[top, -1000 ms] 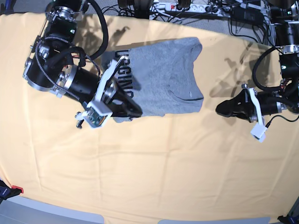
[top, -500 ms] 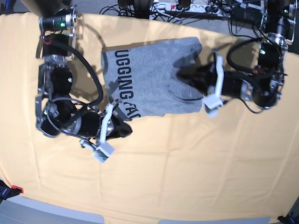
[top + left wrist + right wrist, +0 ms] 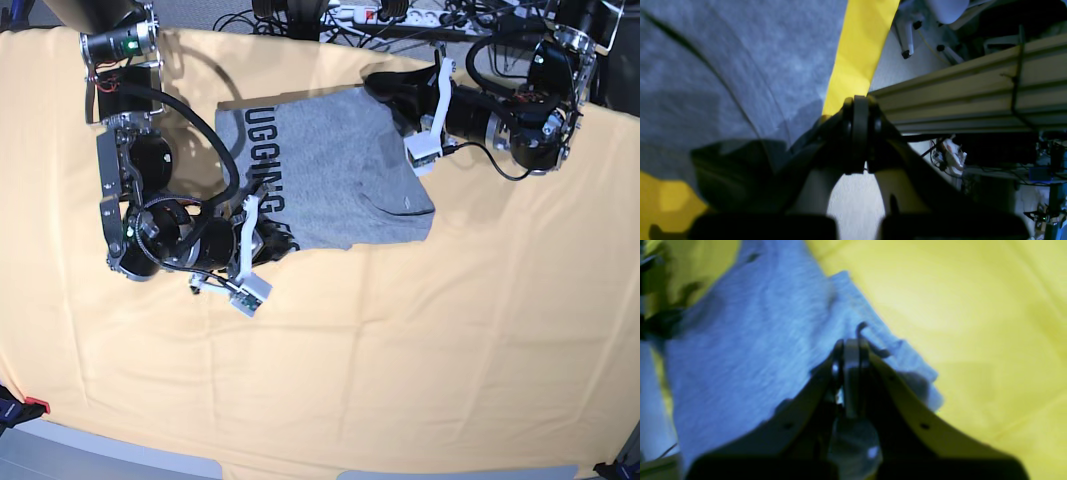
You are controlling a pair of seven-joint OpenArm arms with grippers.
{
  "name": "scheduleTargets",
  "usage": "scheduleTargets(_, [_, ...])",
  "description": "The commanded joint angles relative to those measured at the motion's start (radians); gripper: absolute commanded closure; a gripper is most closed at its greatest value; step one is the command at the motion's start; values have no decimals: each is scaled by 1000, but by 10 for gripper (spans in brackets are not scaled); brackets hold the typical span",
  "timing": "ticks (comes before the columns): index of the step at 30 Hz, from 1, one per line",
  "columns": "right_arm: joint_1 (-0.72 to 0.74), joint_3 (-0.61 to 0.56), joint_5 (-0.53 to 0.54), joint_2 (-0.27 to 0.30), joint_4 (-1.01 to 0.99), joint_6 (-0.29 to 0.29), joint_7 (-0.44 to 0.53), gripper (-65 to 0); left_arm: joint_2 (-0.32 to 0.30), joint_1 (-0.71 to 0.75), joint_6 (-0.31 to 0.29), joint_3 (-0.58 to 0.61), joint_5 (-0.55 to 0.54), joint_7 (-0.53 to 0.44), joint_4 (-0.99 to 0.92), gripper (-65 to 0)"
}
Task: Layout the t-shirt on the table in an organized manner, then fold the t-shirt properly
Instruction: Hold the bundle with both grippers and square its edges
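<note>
The heather-grey short-sleeved cotton t-shirt lay as a partly folded slab on the upper middle of the wide table draped in pale yellow-orange cloth, and both arms sat at opposite corners of it, most likely so that one edge could be worked from two ends together. The right gripper had its black jaws pressed together right at the shirt's near corner, with a small fold of grey fabric bunched at the tips; it looked like a pinch on the hem, though the blur stopped me being sure. The left gripper was also closed tight, its tips at the far edge of the shirt beside a strip of yellow cloth, and whether any fabric sat between them could not be made out. In the base view that left gripper reached to the shirt's top corner near the table's back edge. The shirt showed black block lettering down its left side, plain grey elsewhere, with soft creases and a wavy lower hem.
</note>
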Motion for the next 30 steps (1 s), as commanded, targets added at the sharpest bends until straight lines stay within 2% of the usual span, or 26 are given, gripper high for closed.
scheduleTargets(1, [15,6,-42,26,15,1,55,0,-10,-9,-4,-7,-22,-19,14,0])
scheduleTargets(4, [-10,6,-136,58,15,1,152,0,2,-8,-4,-7,19,-21,14,0])
scheduleTargets(9, [-31,6,-208,58,15,1,157,0,30,22,-4,-7,23,-33,14,0])
scheduleTargets(10, [-28,6,-247,58,15,-27,165,0,38,25,-4,-7,23,-32,14,0])
scheduleTargets(13, [-4,8,-389,58,15,-187,215,0,54,32,-4,-7,21,-32,14,0])
scheduleTargets(15, [21,8,-433,58,18,-268,216,0,51,32,-4,-10,21,-34,16,0])
scheduleTargets(17, [39,8,-432,58,18,-309,201,0,45,32,-4,-19,20,-31,31,0])
scheduleTargets(18, [43,8,-423,58,18,-311,198,0,45,32,-4,-27,18,-24,44,0])
scheduleTargets(20, [43,8,-382,58,18,-274,198,0,45,32,-4,-42,-10,-10,77,0])
scheduleTargets(25, [37,6,-173,52,17,-34,198,0,67,35,-4,-46,-39,-8,139,0])
scheduleTargets(27, [37,5,-159,52,17,0,200,0,93,52,-4,-46,-22,-9,139,0])
scheduleTargets(30, [38,5,-164,52,14,0,210,0,141,84,-4,-46,53,-12,139,0])
